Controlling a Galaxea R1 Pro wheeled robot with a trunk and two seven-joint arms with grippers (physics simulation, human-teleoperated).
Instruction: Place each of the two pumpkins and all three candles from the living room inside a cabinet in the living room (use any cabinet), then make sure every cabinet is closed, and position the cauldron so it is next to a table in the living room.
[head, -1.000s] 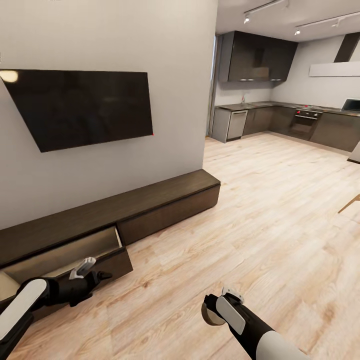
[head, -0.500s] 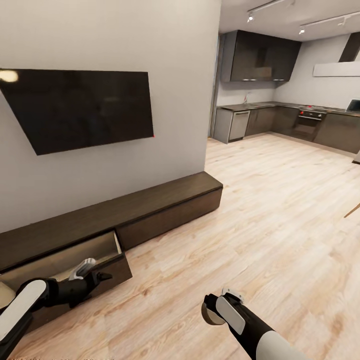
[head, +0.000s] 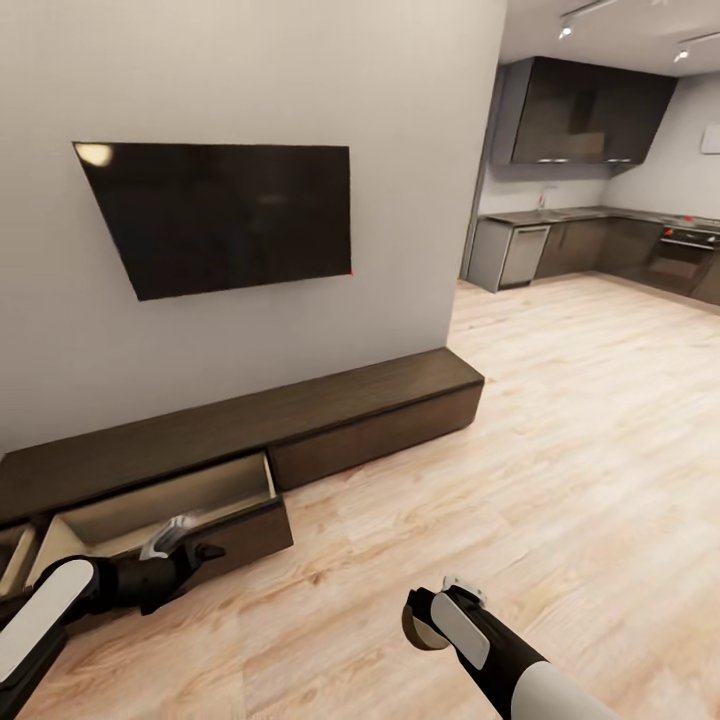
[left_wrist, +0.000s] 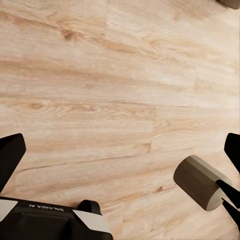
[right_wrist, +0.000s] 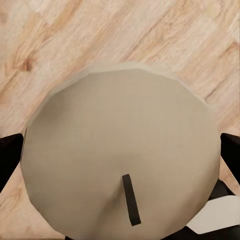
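Note:
The cabinet runs long and low along the wall, dark brown, with one drawer pulled open at its left part. The edge of a second open drawer shows at the far left. My right gripper hangs over the floor, shut on a greyish-tan candle. In the right wrist view the candle's top with its dark wick sits between the fingers. My left gripper is open just in front of the open drawer, its fingers spread wide over bare floor. The left wrist view also catches the candle.
A black TV hangs on the grey wall above the cabinet. Light wooden floor stretches wide to the right. Dark kitchen units stand far at the back right, past the wall's corner.
The whole picture has shifted to the right, so the camera has turned left; more of the open drawers shows. Both arms hold the same pose, candle still held.

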